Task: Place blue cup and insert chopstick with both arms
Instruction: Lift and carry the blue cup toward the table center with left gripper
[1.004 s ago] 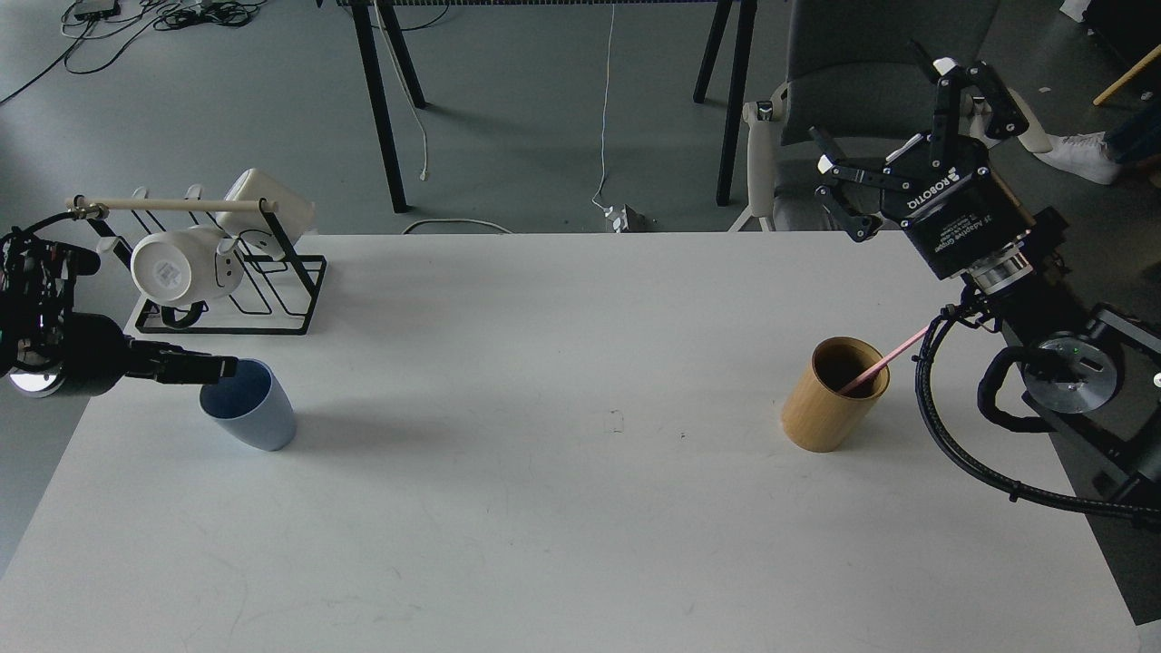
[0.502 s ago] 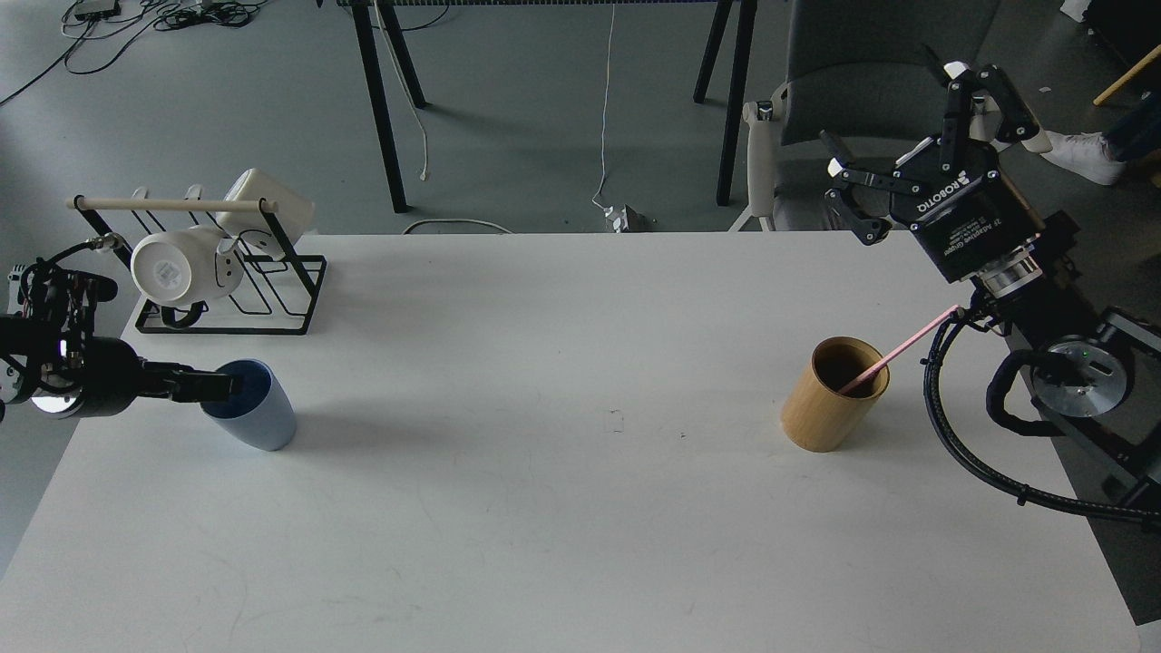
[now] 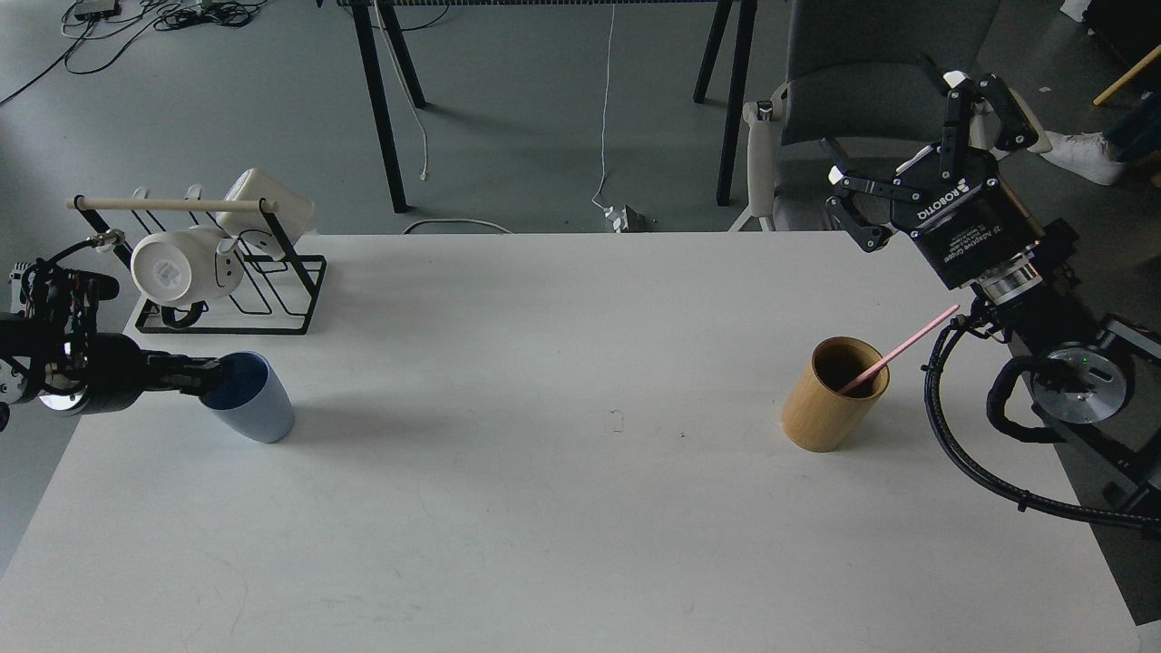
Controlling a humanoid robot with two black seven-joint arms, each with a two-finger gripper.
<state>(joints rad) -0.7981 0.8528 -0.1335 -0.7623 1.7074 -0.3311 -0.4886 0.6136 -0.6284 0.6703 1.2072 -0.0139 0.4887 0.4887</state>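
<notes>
Left gripper (image 3: pixel 201 374) at the blue cup (image 3: pixel 249 397) rim, far-left on the white table (image 3: pixel 562 508) — can't tell if its fingers are apart or clamped. Right gripper (image 3: pixel 916 177) raised far right, fingers spread, empty. Pink chopstick (image 3: pixel 893 352) leans in the bamboo cylinder (image 3: pixel 830 394).

Left gripper (image 3: pixel 201 374) mid-left, fingers pointing steeply down and tilted right, state unclear. Right gripper (image 3: pixel 916 136) upper right, raised, fingers spread wide, holding nothing.

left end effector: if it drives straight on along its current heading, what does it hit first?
The blue cup. The left end effector points steeply down, tilted right, its tip already at the cup's near rim and dark inside. Whether it touches the rim is unclear from this view.
</notes>
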